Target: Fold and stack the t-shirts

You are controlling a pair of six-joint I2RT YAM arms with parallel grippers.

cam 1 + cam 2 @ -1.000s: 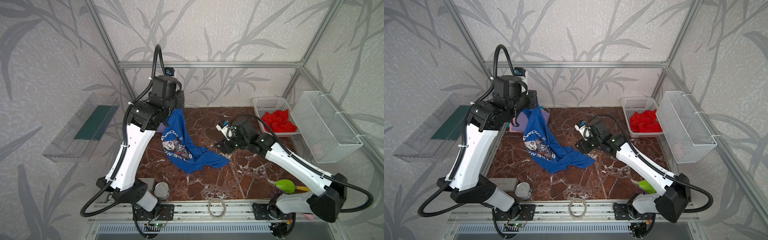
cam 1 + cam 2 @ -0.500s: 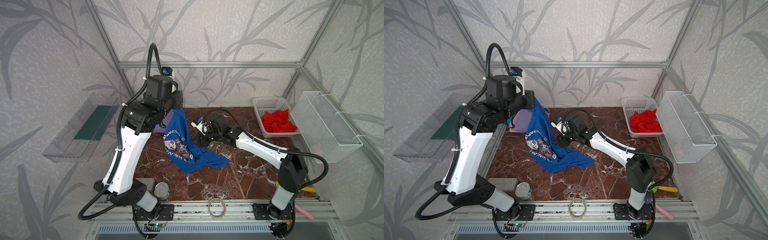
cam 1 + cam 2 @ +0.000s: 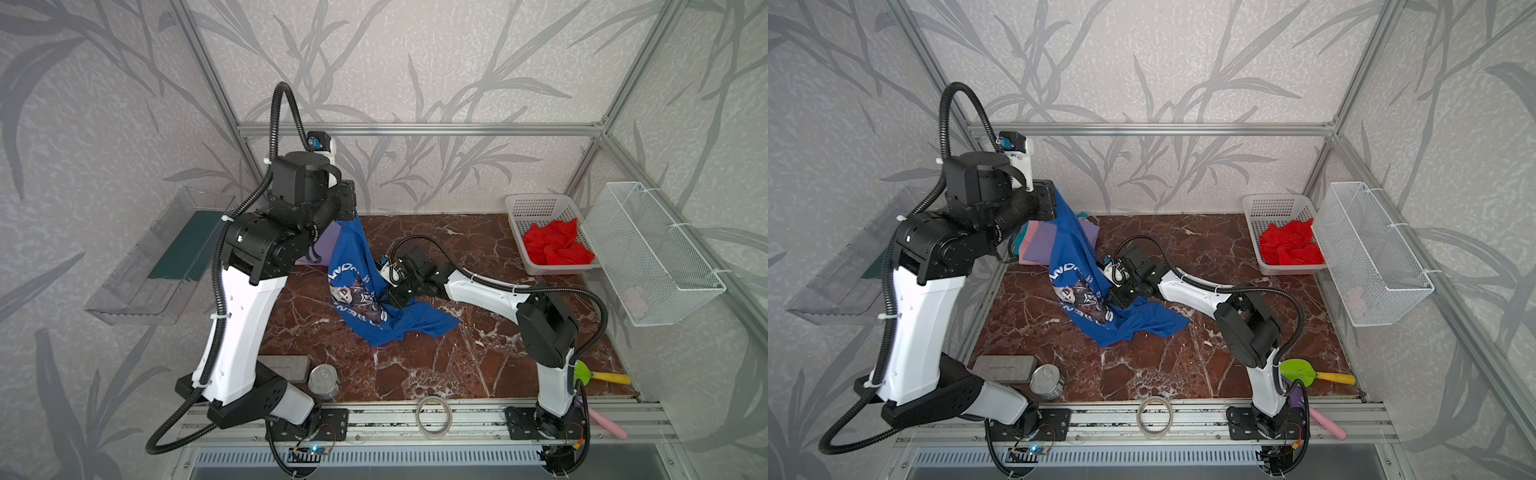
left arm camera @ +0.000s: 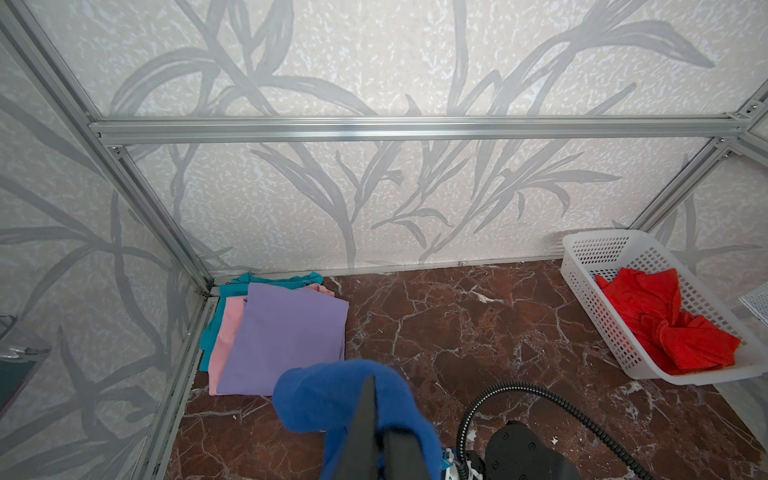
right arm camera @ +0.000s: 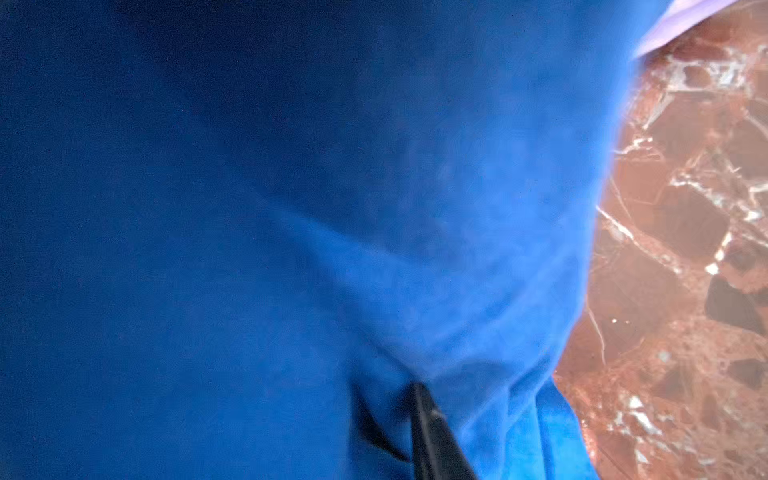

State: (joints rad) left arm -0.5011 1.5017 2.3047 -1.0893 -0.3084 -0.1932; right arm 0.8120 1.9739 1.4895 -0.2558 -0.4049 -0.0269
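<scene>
The left claw (image 4: 371, 399) is clamped on one end of the blue shirt (image 3: 357, 286) and holds it high, so the cloth hangs open with its lower end on the worktop (image 3: 478, 365). The right claw (image 3: 392, 297) is at the shirt's 3 o'clock edge, probably seeking a second hold; I cannot tell whether it grips. The folded stack (image 4: 286, 336) lies at 10 o'clock. The red shirt (image 3: 557, 247) is in the basket (image 3: 536, 205) at 2 o'clock.

Right pincer (image 3: 1116, 298): its tips are buried in the blue shirt (image 3: 1077, 253); its grip cannot be told.
Right wrist view: the cloth is blurred; a single dark finger (image 5: 432, 428) is seen.
Left pincer (image 4: 376, 432): it is cut off by the picture's edge.
Teal shirt (image 4: 266, 282), pink shirt (image 4: 228, 345): both are mostly covered by the lavender shirt (image 4: 286, 336).
</scene>
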